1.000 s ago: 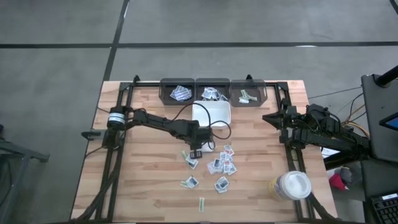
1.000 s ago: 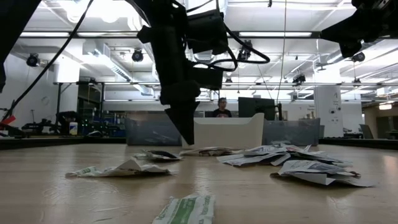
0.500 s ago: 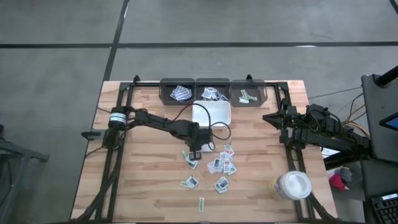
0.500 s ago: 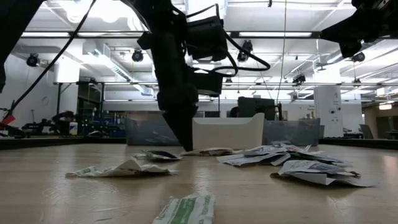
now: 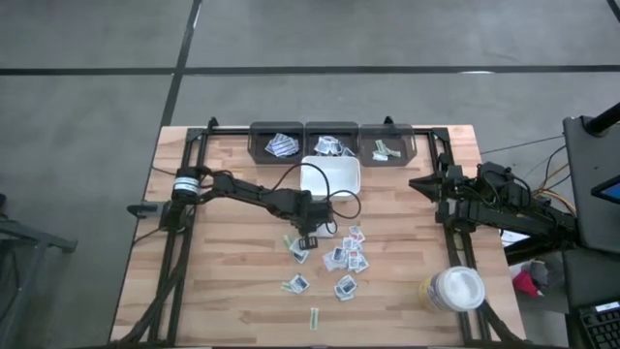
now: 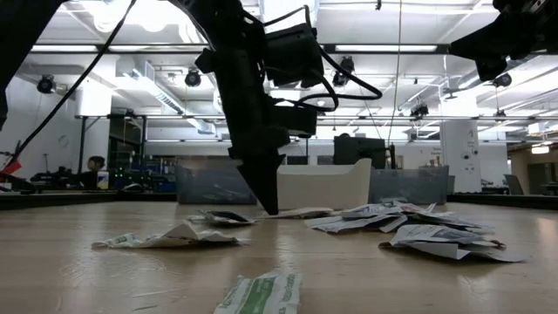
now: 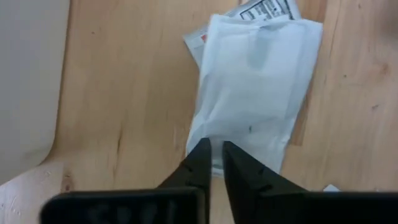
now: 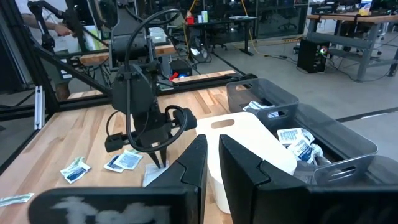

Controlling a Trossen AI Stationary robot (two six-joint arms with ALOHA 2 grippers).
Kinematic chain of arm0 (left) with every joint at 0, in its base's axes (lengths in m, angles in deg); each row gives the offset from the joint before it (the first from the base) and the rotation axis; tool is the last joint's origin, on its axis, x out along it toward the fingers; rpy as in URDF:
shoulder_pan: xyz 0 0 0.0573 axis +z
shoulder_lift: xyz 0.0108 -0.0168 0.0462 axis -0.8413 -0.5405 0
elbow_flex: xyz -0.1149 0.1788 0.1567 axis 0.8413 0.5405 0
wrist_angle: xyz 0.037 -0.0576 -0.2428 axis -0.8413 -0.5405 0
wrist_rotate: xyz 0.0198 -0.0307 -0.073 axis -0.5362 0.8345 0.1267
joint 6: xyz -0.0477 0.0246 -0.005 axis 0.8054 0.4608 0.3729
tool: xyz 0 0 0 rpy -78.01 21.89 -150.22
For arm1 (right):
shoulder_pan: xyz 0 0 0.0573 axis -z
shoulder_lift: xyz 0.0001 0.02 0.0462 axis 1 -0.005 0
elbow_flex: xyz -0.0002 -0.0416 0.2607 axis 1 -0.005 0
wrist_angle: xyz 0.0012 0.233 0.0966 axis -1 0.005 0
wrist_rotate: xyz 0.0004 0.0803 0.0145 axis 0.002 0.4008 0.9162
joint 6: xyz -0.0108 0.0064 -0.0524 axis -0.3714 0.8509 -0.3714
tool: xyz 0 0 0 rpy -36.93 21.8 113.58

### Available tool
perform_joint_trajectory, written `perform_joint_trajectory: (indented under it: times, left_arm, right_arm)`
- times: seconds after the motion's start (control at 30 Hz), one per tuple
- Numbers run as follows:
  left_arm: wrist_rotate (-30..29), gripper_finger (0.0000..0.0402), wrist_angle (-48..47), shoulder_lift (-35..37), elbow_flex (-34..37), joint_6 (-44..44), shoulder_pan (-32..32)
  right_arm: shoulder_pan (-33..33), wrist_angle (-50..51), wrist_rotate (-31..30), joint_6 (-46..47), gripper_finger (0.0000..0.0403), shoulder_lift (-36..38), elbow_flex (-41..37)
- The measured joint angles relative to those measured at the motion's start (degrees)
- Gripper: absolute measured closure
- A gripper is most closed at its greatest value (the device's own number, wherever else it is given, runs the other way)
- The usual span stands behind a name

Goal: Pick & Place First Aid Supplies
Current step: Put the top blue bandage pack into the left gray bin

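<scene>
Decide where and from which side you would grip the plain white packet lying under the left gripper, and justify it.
Take the white packet by its near short edge, coming straight down from above as the left gripper does. It lies flat on the table, so only a thin edge offers a pinch.

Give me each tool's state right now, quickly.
Left tool: closed on the edge of a white packet.
Right tool: nearly closed, holding nothing, raised at the table's right side.
</scene>
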State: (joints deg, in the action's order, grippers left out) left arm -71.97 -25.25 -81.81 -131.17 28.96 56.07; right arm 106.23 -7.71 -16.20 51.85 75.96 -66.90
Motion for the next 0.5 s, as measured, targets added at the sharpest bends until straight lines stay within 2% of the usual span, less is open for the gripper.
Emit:
perform_joint_trajectory:
  times: [0.1, 0.27, 0.5]
  left_arm:
    - [0.0, 0.0397, 0.5, 0.1, 0.1, 0.4, -0.3]
    - [-0.3, 0.0400, 0.6, 0.1, 0.1, 0.7, -0.7]
    - [-7.3, 0.0389, -3.4, 3.5, 0.3, 5.1, -0.7]
  right_arm:
    - [0.0, 0.0, 0.0, 0.0, 0.0364, 0.0, 0.0]
    - [0.0, 0.0, 0.0, 0.0, 0.0364, 0.0, 0.0]
    - [0.0, 0.0, 0.0, 0.0, 0.0364, 0.0, 0.0]
